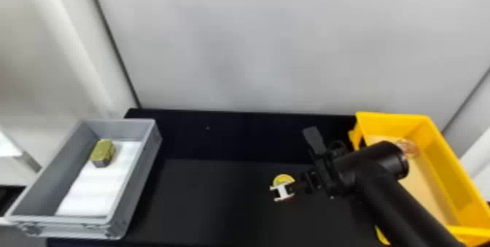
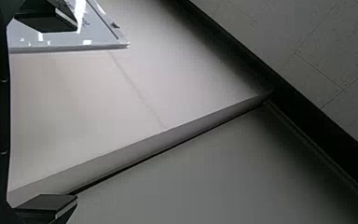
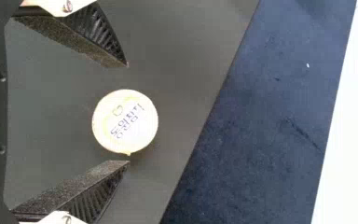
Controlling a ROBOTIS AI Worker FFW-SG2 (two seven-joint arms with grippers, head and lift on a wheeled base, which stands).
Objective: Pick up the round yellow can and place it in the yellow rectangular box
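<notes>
In the head view my right gripper (image 1: pixel 288 188) is over the middle-right of the black table, partly covering the round yellow can (image 1: pixel 283 179). Seen from the right wrist, the can's pale round lid (image 3: pixel 125 121) lies between the spread fingertips of the open right gripper (image 3: pixel 128 113), closer to one fingertip than the other. The yellow rectangular box (image 1: pixel 446 155) stands at the table's right end, partly behind my right arm. My left gripper (image 2: pixel 77 114) is open with nothing between its fingers, pointing up towards pale surfaces.
A grey box (image 1: pixel 133 177) at the left holds a small olive-green block (image 1: pixel 103 151) on a white sheet. A clear object (image 1: pixel 408 148) is inside the yellow box. Part of the same yellow box (image 1: pixel 381 236) peeks out beside my right forearm. A pale wall rises behind the table.
</notes>
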